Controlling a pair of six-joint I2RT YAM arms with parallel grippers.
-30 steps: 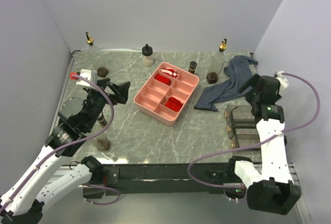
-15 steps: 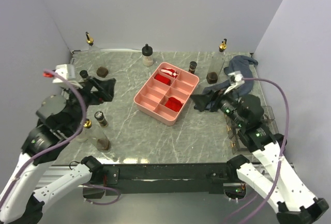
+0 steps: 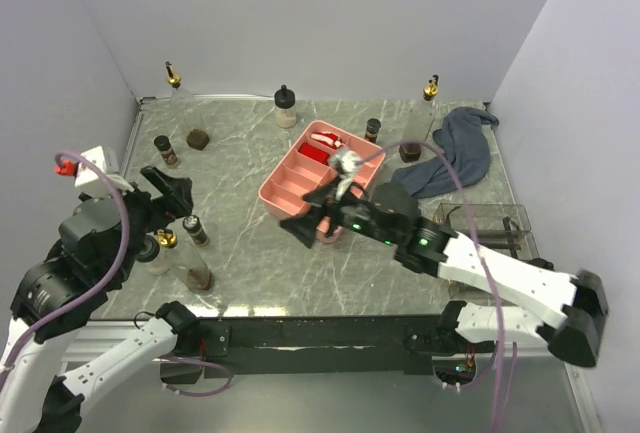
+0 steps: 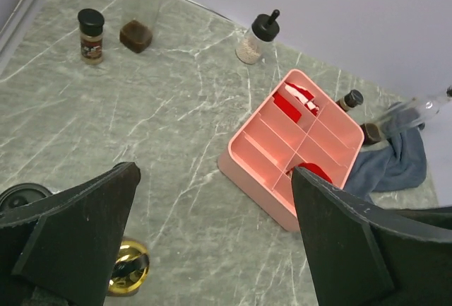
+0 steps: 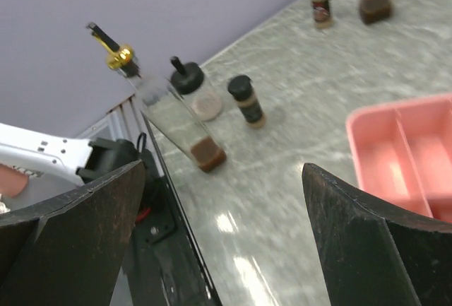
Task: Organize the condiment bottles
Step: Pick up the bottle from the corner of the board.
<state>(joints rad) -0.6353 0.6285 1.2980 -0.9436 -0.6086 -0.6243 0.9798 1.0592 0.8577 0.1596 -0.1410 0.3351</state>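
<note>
The condiment bottles are scattered on the marble table. Tall clear bottles with gold spouts stand at the back left (image 3: 173, 81) and back right (image 3: 428, 105). A cream black-capped bottle (image 3: 286, 106) stands at the back. A small brown bottle (image 3: 372, 130) stands beside the pink tray (image 3: 290, 203). A black-capped jar (image 3: 199, 138) and a brown bottle (image 3: 164, 150) stand on the left. At the near left stand a brown bottle (image 3: 195, 230) and a gold-spout bottle (image 3: 166, 241). My left gripper (image 3: 170, 193) is open and empty above them. My right gripper (image 3: 310, 215) is open and empty over the tray's near edge.
The blue-grey cloth (image 3: 450, 158) lies at the back right. A clear box (image 3: 480, 228) sits at the near right. The tray (image 4: 263, 179) holds red and white items. In the right wrist view, the near-left bottles (image 5: 246, 99) stand close to the table's front edge.
My right arm has swung from the right side across to the tray's near edge. My left arm has drawn back toward the near left. Both grippers stay open.
</note>
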